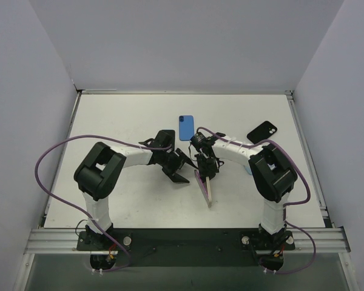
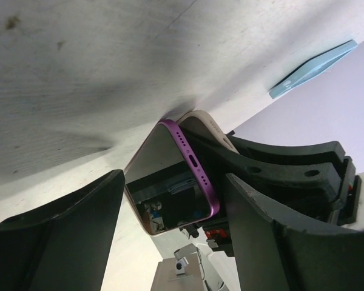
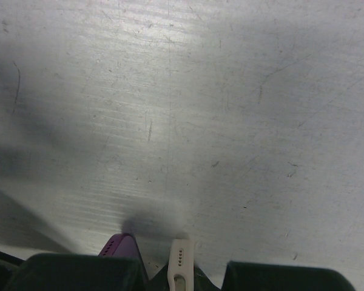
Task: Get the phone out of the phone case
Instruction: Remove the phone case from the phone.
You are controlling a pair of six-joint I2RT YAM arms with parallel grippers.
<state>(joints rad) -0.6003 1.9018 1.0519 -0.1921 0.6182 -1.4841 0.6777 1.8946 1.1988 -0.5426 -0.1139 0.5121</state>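
Standing on edge on the grey table, the slim purple phone and its beige plastic case are side by side, only the case clamped by the right gripper; the left gripper, at nine o'clock, is spread wide, empty. Both could be toppled or dropped if pulled unevenly

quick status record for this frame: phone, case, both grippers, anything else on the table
phone: purple, on edge, parted from case at one end
phone case: beige, alongside phone
right gripper: shut on phone case
left gripper: open, fingers either side of phone
other: blue phone, black phone flat on table
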